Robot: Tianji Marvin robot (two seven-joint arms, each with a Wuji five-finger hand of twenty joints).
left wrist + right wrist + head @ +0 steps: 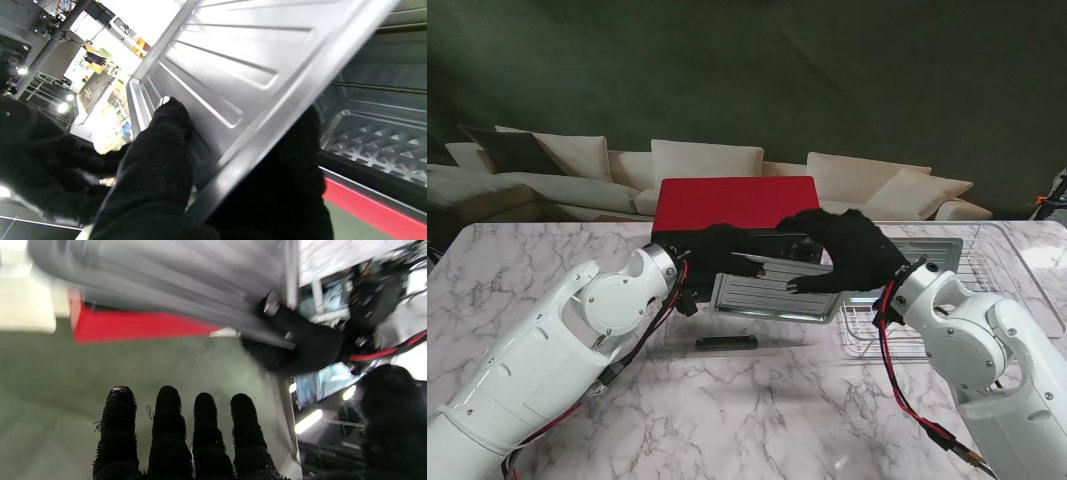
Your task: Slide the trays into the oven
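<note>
At the oven (735, 203) mouth, the left hand (717, 250) clamped the tilted tray (777, 292), right hand (847, 255) fingers spread above; it could jam.

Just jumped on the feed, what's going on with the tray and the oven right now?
The left hand is gripping the ribbed metal tray by its edge, holding it tilted in front of the red oven. The left wrist view shows the oven's inside just past the tray, so the tray is not yet slid in. The right hand reaches over the tray's other side with its fingers straight and apart; it doesn't seem to grip anything. A wire rack lies on the marble table to the right.
</note>
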